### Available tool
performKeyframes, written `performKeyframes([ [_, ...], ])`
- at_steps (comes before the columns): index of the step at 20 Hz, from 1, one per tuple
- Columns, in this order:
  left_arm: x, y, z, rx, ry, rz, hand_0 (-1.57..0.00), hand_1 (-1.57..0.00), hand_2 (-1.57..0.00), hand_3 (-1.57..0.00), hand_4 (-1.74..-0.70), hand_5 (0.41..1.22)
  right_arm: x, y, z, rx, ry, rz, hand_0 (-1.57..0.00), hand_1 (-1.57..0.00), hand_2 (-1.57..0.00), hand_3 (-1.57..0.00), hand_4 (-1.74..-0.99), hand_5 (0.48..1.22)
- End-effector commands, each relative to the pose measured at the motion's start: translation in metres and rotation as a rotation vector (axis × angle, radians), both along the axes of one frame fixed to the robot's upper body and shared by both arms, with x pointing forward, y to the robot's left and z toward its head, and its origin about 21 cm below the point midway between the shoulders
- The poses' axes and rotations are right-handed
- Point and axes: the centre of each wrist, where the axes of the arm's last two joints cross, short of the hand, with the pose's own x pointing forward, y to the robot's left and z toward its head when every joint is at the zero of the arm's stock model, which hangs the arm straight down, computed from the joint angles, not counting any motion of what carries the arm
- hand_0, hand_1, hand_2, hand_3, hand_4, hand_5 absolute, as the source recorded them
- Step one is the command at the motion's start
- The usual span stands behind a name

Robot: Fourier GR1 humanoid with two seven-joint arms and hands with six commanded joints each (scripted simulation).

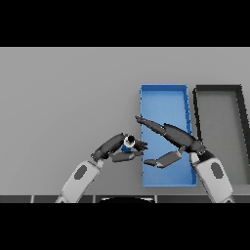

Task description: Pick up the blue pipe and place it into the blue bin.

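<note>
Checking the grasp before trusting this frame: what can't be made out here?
- Blue pipe, head view: mostly covered by the left hand curled round it; its length and tilt cannot be told.
- Blue bin, head view: the right hand, open above it, hides part of its floor.
- Black bin: its near end is behind the right forearm.

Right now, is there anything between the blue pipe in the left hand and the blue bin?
Yes. The right hand hangs open over the blue bin, fingers reaching toward its near-left edge, right beside the blue pipe that the left hand holds. It partly blocks the way in.
</note>
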Motion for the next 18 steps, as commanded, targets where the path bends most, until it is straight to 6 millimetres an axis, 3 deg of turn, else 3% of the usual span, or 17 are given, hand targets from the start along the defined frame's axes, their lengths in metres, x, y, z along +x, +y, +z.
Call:
performKeyframes([
  [1, 0.0, 0.002, 0.001, -0.007, -0.007, -0.001, -1.57, -1.57, -1.57, -1.57, -1.47, 1.221, 0.001, 0.006, -0.002, 0.004, 0.028, 0.03, 0.0, 0.0, 0.0, 0.0, -1.232, 0.525],
  [5, 0.0, -0.002, 0.004, -0.005, -0.001, -0.009, -1.57, -1.57, -1.57, -1.57, -1.47, 1.221, 0.012, 0.03, 0.004, -0.059, 0.034, 0.105, 0.0, 0.0, 0.0, 0.0, -1.209, 0.517],
  [8, 0.003, 0.006, 0.003, -0.019, 0.013, -0.032, -1.57, -1.57, -1.57, -1.57, -1.48, 1.221, 0.017, 0.048, 0.004, -0.074, 0.031, 0.173, 0.0, 0.0, 0.0, 0.0, -1.192, 0.514],
  [11, 0.004, 0.002, 0.001, -0.03, 0.029, -0.056, -1.57, -1.57, -1.57, -1.57, -1.46, 1.221, 0.021, 0.068, 0.005, -0.082, 0.054, 0.208, 0.0, 0.0, 0.0, 0.0, -1.208, 0.512],
  [14, 0.004, 0.001, -0.003, -0.042, 0.023, -0.066, -1.57, -1.57, -1.57, -1.57, -1.46, 1.221, 0.028, 0.083, 0.006, -0.105, 0.067, 0.236, -0.02, -0.11, -0.13, -0.05, -1.222, 0.517],
  [15, 0.005, 0.002, -0.004, -0.023, 0.031, -0.045, -1.57, -1.57, -1.57, -1.57, -1.51, 1.221, 0.031, 0.085, 0.006, -0.115, 0.069, 0.243, -0.17, -0.24, -0.25, -0.14, -1.255, 0.519],
  [16, 0.004, 0.001, -0.003, -0.025, 0.044, -0.039, -1.57, -1.57, -1.54, -1.3, -1.56, 1.221, 0.032, 0.091, 0.005, -0.116, 0.068, 0.25, -0.4, -0.44, -0.43, -0.31, -1.303, 0.52],
  [17, 0.004, 0.001, -0.002, -0.028, 0.058, -0.034, -1.57, -1.57, -1.53, -1.14, -1.6, 1.221, 0.034, 0.092, 0.006, -0.119, 0.067, 0.258, -0.63, -0.65, -0.66, -0.5, -1.383, 0.523],
  [18, 0.007, 0.001, -0.001, -0.012, 0.05, -0.025, -1.57, -1.57, -1.54, -1.16, -1.63, 1.221, 0.033, 0.094, 0.004, -0.111, 0.058, 0.267, -0.82, -0.84, -0.84, -0.66, -1.446, 0.527],
])
